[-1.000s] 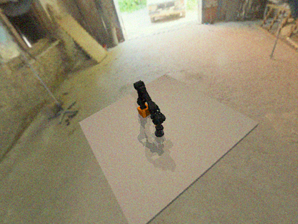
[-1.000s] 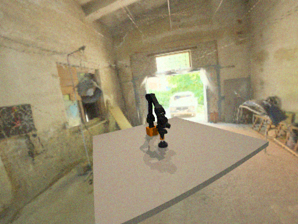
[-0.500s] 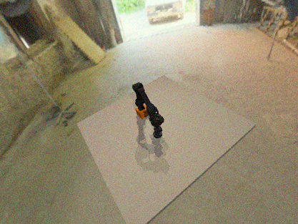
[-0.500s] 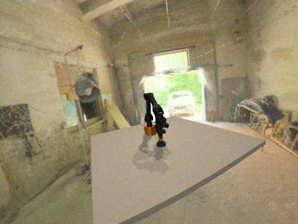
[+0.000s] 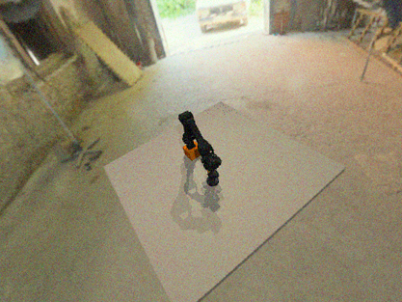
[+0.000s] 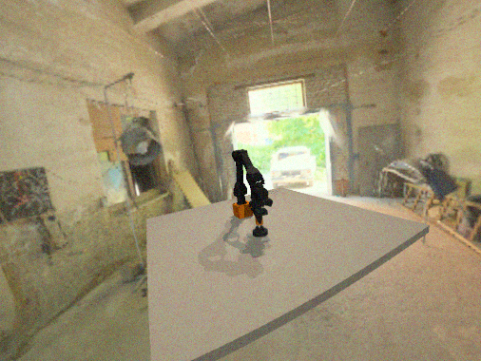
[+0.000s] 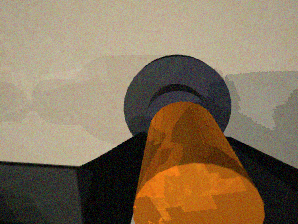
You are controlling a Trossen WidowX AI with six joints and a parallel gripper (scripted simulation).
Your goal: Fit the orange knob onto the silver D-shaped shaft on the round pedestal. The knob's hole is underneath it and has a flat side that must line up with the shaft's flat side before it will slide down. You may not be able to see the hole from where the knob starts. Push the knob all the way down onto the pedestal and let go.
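Orange knob: I have the orange knob (image 5: pixel 209 173) (image 6: pixel 259 221) (image 7: pixel 200 150) over the round pedestal (image 5: pixel 212 181) (image 6: pixel 259 232) (image 7: pixel 142 97), its far end reaching the middle of the disc in my wrist view. Whether it touches down there, I cannot tell.
Gripper: my gripper (image 5: pixel 210 171) (image 6: pixel 259 218) (image 7: pixel 183 142) is closed on the knob, the fingers part-way apart because its body fills the space between them, one on each side.
Silver shaft: hidden from me; the knob and my fingers cover where it should stand, so I cannot read its flat side.
Knob's hole: underneath and out of sight, so its flat is unknown to me too.
Pedestal: dark and round on the pale tabletop (image 5: pixel 255 201) (image 6: pixel 285 266) (image 7: pixel 50 30), its broad rim showing around the knob's far end.
Step in hand: I judge this to be the lining-up and seating stage, with full seating unconfirmed.
Next move: keep the knob upright and centred, press lightly, and turn it slowly until the flats agree; then push down fully and let go.
Risk: pushing hard with the flats crossed could jam the knob or twist it in my grip.
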